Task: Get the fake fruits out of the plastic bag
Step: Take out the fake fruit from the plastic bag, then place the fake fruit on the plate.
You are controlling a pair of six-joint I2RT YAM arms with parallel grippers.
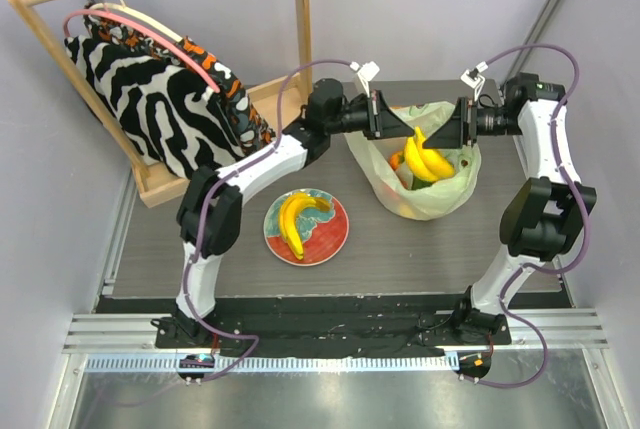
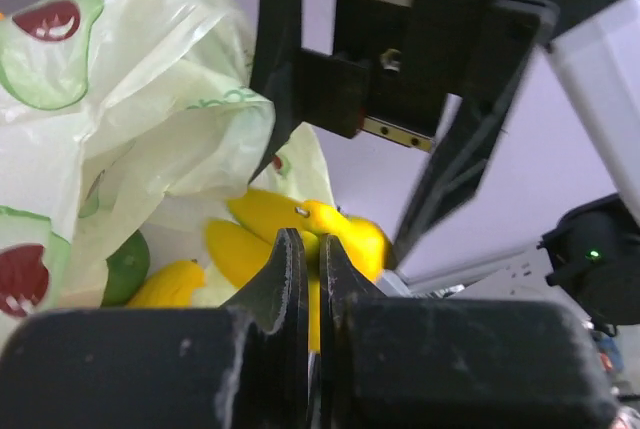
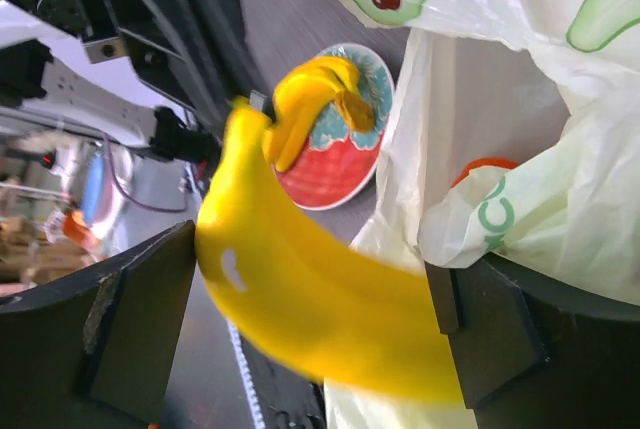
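The plastic bag stands open at the back right of the table, with an orange fruit and a green fruit inside. My left gripper is shut on the stem of a yellow banana bunch and holds it above the bag's mouth; in the left wrist view its jaws pinch yellow plastic. My right gripper is open wide beside the bunch. In the right wrist view a blurred banana passes between its spread fingers. A second banana bunch lies on the red and teal plate.
A wooden rack with a zebra-striped cloth stands at the back left. The plate is left of the bag, near the table's middle. The arm bases and a metal rail run along the near edge.
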